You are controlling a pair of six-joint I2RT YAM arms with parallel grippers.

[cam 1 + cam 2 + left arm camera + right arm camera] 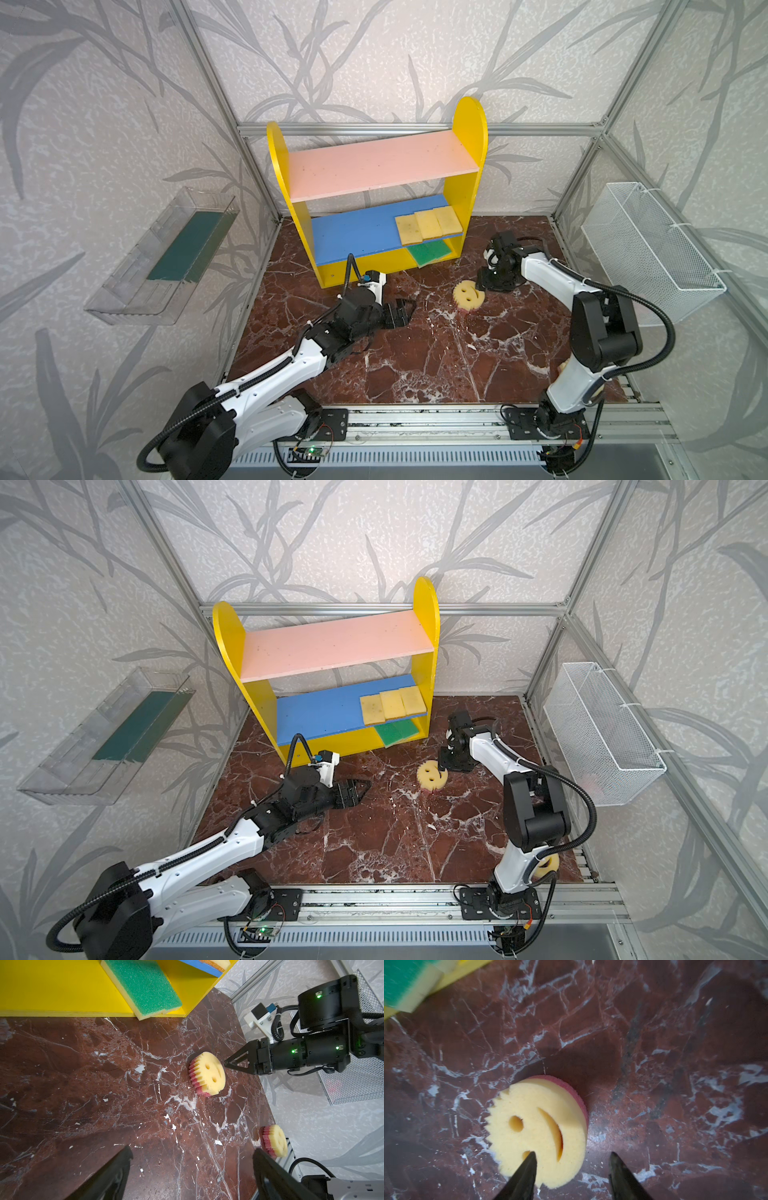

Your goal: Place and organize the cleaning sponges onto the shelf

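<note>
Just below the right end effector (pixel 572 1154), parted and empty, the smiley sponge (pixel 537 1124) is lying flat, sitting off-centre toward one jaw.

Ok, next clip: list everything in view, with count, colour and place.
shelf: one, yellow sides and base, pink top, blue board, back of table.
yellow sponges: three, pale yellow, side by side on blue board's right end.
green sponges: two, green over yellow, overlapping on the base's right end.
smiley sponges: two, yellow on pink, one mid-table, one at table's front right corner.
clear tray: one, dark green liner, left wall.
wire basket: one, white, right wall.
table: one, red-brown marble.
left pincer: one, black, open, low over table before shelf.
right pincer: one, black, open, tips at the mid-table smiley sponge.
</note>
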